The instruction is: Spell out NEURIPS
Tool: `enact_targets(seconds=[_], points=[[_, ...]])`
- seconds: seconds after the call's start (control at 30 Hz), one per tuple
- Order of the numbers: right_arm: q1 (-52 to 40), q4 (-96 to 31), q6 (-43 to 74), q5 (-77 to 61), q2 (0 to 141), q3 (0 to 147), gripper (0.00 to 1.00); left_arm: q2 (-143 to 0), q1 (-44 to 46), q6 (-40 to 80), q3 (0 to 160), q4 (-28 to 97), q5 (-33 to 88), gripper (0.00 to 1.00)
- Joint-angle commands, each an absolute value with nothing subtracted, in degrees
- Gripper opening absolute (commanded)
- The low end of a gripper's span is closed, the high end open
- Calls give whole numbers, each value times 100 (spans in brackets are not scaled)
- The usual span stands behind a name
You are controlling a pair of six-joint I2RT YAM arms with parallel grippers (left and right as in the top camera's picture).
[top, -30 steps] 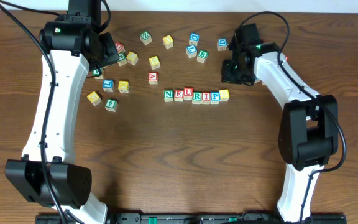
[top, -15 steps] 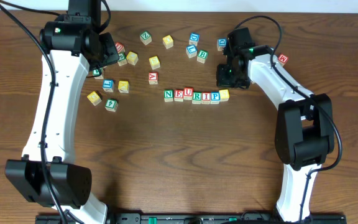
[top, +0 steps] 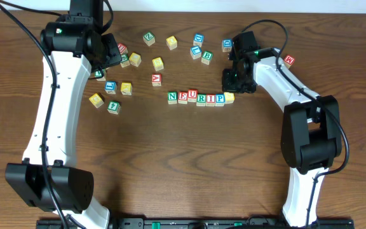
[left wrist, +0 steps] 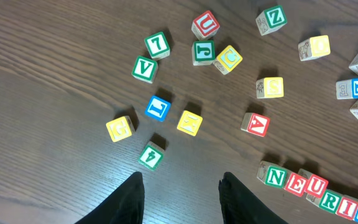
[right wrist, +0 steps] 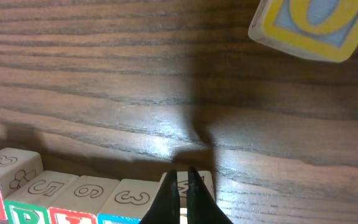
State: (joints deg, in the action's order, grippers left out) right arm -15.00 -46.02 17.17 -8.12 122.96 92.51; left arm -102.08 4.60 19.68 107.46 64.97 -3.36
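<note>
Only the right arm (top: pixel 278 73) has moved. A second ago the right end effector (right wrist: pixel 183 179) sat further back and off to the right. Since then it's swung left and come in toward the NEURIPS row (top: pixel 196 97), ending up right by the yellow-topped cube (top: pixel 229 97) at the row's end. Most of that was in the first half second, just a tiny nudge after. The forearm sliding over also uncovered the red cube (top: pixel 289 60) that was mostly hidden

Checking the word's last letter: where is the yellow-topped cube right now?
Overhead view: the yellow-topped cube sits at the right end of the letter row, right beside the P cube, a little right of table centre.
</note>
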Motion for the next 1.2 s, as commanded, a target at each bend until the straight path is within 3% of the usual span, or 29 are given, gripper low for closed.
enact_targets(seconds=[0.0, 1.17], points=[[-1592, -4652, 1776, -766, 12381, 9201, 1, -10298, 458, 2043, 10704, 6517, -346, 40], [-1603, -4759, 1402, -768, 12381, 9203, 1, -10298, 458, 2043, 10704, 6549, -349, 39]])
